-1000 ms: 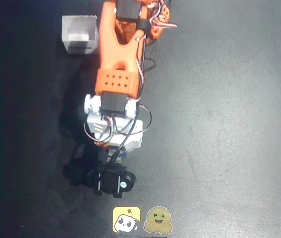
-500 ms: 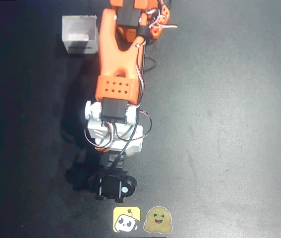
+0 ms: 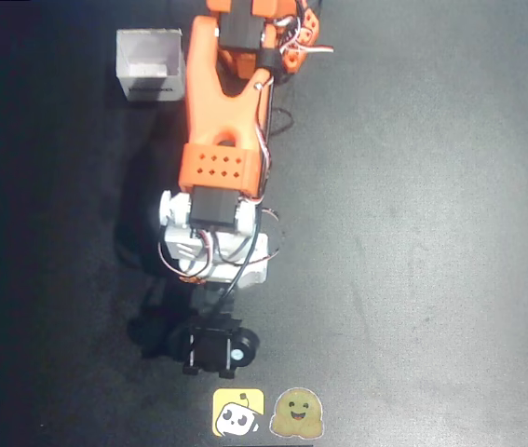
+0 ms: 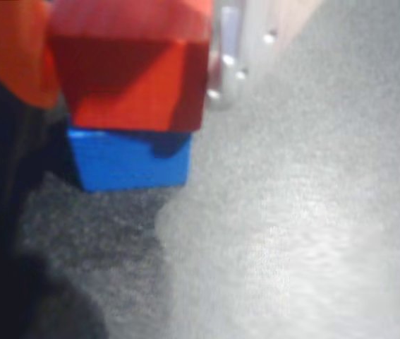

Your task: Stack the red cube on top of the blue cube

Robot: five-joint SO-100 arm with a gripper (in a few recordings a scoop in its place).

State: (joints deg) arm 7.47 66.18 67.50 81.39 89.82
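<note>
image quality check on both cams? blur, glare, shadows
Wrist view: soft focus throughout; red cube and blue cube have fuzzy edges, pale glare washes the mat at right, and the lower left is in dark shadow. Overhead view: sharper, but the left side is dim, with the arm's shadow there; the white box looks slightly overexposed.
</note>
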